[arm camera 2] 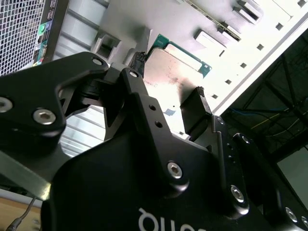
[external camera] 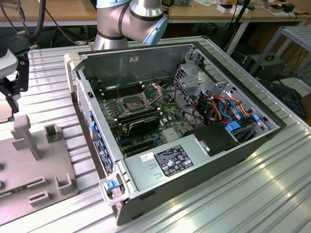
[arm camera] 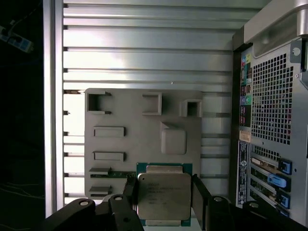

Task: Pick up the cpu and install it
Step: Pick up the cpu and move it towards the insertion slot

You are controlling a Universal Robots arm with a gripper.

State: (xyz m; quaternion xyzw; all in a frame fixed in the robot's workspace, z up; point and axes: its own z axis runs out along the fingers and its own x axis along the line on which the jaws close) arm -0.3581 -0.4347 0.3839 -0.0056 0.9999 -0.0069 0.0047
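In the first wrist view the grey holder plate [arm camera: 120, 144] is left of centre. The cpu [arm camera: 162, 196] is held above the table at lower centre, and my jaws are closed on both sides. The computer case [arm camera: 274, 120] is at right. I judge the cpu light, stiff and delicate, so I take it by opposite edges.

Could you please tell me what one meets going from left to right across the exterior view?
The grey fixture tray → blue latch on the computer case's corner → dark square socket → orange and blue cables.
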